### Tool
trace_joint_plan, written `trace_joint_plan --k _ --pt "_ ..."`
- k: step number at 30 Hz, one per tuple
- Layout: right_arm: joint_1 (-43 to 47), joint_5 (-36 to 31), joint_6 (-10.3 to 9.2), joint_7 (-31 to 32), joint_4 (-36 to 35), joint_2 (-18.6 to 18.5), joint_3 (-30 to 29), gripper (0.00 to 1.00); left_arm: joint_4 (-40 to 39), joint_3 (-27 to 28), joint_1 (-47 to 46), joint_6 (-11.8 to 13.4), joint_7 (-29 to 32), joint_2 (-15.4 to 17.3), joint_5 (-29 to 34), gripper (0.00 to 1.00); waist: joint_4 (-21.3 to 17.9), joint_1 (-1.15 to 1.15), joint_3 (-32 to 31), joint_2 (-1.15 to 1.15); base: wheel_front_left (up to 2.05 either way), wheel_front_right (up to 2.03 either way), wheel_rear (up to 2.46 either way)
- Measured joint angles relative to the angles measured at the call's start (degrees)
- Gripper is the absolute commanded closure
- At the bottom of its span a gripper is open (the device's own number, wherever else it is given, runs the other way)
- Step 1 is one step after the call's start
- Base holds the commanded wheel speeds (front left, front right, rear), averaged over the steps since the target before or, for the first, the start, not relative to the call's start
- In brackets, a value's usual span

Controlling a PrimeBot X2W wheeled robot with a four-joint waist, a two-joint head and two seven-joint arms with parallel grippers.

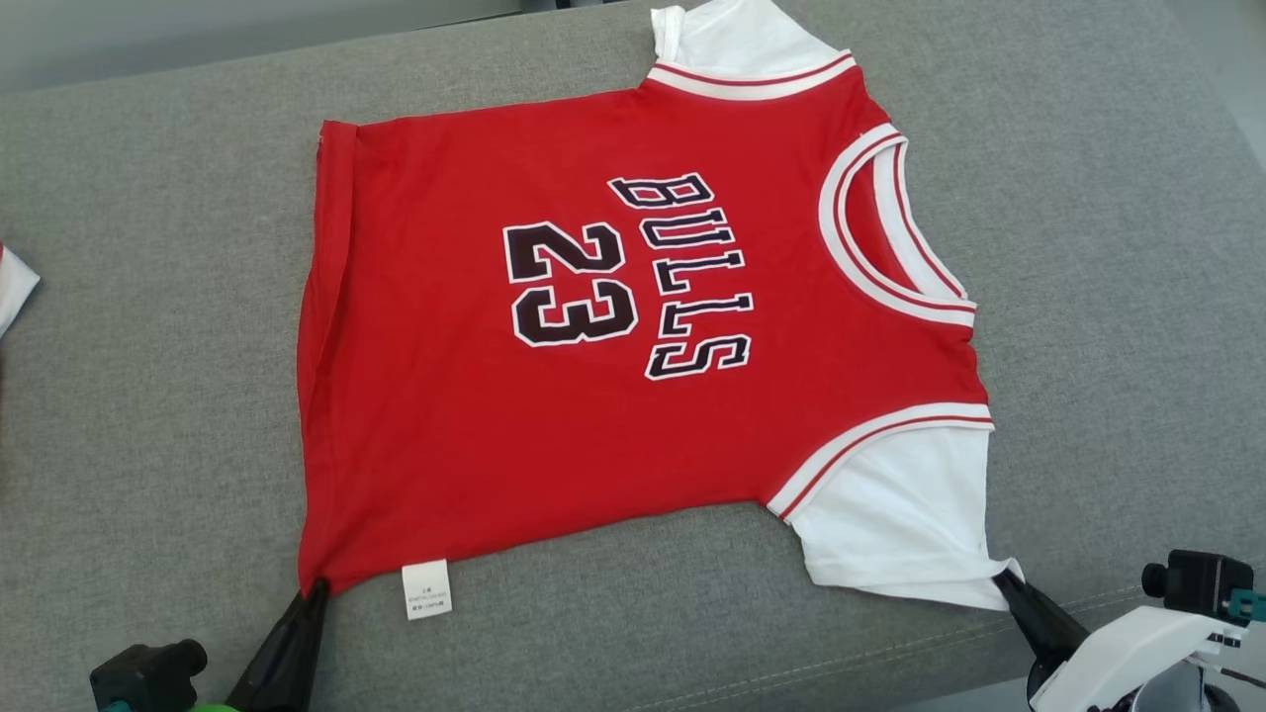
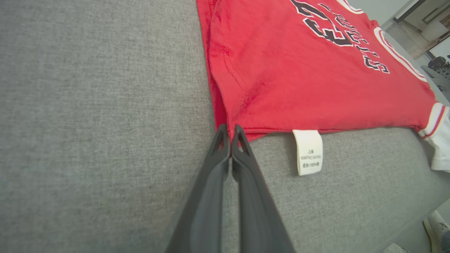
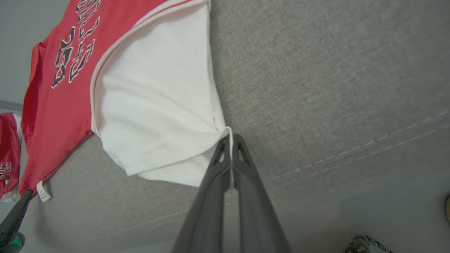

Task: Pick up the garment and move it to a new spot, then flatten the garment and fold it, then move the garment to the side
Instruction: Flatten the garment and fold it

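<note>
- Your red basketball jersey (image 1: 633,326), white-sleeved and printed BULLS 23 in black, lies face up in the middle of the head view on the grey woven-fabric cushion (image 1: 148,415).
- Your left hand (image 1: 315,591), at the lower left of the frame, is closed, pinching the jersey's near hem corner just beside the white care label (image 1: 426,588).
- Your right hand (image 1: 1007,583), at the lower right, is closed on the tip of the near white sleeve (image 1: 890,514). The right wrist view shows cloth caught between its fingers.
- By my reading, the placing is done and the flattening nearly so. The body lies smooth, though the hem at the left shows a narrow doubled strip and the far sleeve at the top looks bunched.
- The folding and the move to the side are not yet done.
- The jersey's long axis runs left to right across the frame and is tilted a little, with the neckline to the right and the hem to the left.
</note>
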Motion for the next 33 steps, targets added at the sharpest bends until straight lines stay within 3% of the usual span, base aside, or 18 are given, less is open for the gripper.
trace_joint_plan --k 2,4,5,7,8,14,21,33 --pt "-0.9 -3.0 -0.45 -1.4 0.7 -0.4 0.2 0.45 0.3 1.1 -0.3 0.0 0.0 -0.8 0.0 0.68 0.1 0.0 -0.3 0.0 0.0 0.0 0.0" --pt "-1.8 -4.4 -0.86 -2.8 1.0 -0.1 0.2 0.01 0.9 1.7 -0.5 0.0 0.0 -2.0 0.0 0.56 0.2 0.0 -0.7 0.0 0.0 0.0 0.0" --pt "-2.2 -5.1 -1.1 -3.4 1.3 0.1 0.4 0.0 1.4 1.8 -0.6 0.0 0.0 -2.4 0.0 0.51 0.2 0.0 -1.0 0.0 0.0 0.0 0.0" --pt "-2.5 -6.2 -1.44 -3.8 1.9 0.1 1.2 0.0 2.1 1.8 -0.8 0.0 0.0 -3.1 0.0 0.12 0.3 0.0 -1.6 0.0 0.0 0.0 0.0" --pt "-2.5 -6.3 -1.48 -3.8 2.3 0.2 1.6 0.0 2.4 1.8 -0.8 0.0 0.0 -3.5 0.0 0.0 0.3 0.0 -1.9 0.0 0.0 0.0 0.0" --pt "-2.0 -7.3 -2.29 -3.9 4.1 0.9 2.6 0.0 6.1 1.0 -0.7 0.0 0.0 -4.1 -1.3 0.0 0.6 0.0 -3.9 0.0 0.0 0.0 0.0" --pt "0.1 -8.3 -3.03 -3.8 4.4 -1.0 2.2 0.0 7.9 0.8 0.1 -0.5 0.5 -4.6 -3.8 0.0 0.6 0.0 -6.1 0.0 0.0 0.0 0.0" --pt "-2.6 -18.7 -5.43 -13.0 -2.4 -5.6 -0.6 0.0 5.4 6.3 -0.6 0.1 0.4 -3.1 -2.8 0.0 1.1 0.0 -9.9 0.0 0.0 0.0 0.0"
